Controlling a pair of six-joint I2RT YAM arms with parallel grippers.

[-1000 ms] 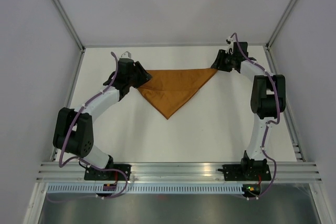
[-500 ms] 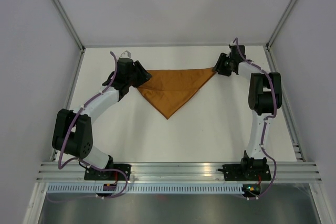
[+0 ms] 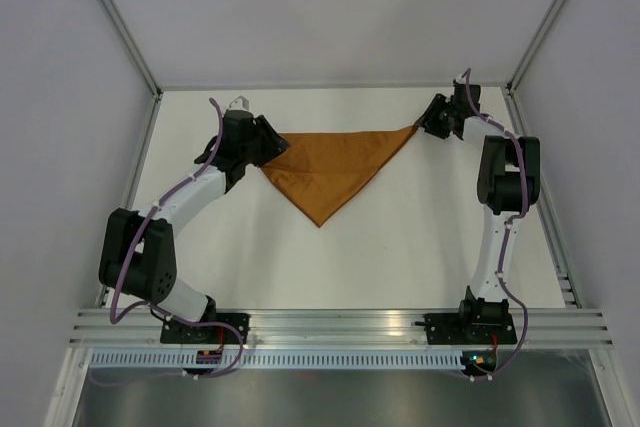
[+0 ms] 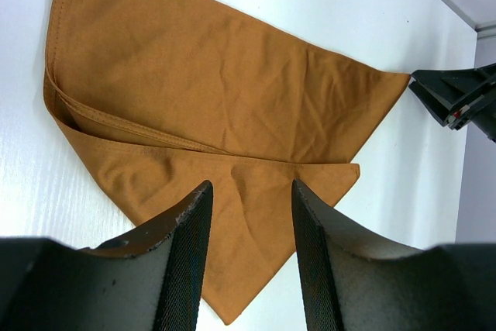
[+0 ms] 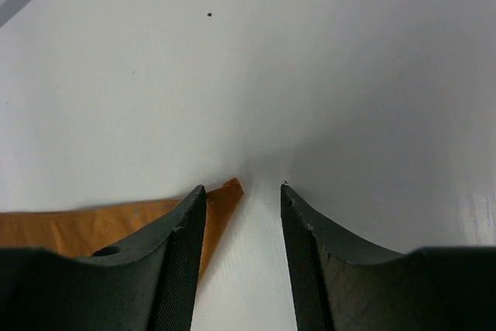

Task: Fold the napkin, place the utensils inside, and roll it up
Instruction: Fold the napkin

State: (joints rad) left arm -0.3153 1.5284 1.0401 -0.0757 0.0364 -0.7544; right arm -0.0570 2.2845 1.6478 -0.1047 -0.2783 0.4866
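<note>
Well, napkin (image 3: 333,167) (folded triangle), tips at left gripper (image 4: 248,186), right gripper (image 5: 242,188).

Top view: fixed, high above and behind both arms, angled down and forward. It sits far off and takes in the whole table (image 3: 420,247) and the napkin (image 3: 330,167).

Right wrist view: very low and close behind the right gripper (image 5: 240,189). It faces bare tabletop, with one napkin corner at its lower left.

Left wrist view: close behind the left gripper (image 4: 249,187), looking across the napkin to the right gripper at its right edge.

Shared: the napkin appears in all three.
</note>
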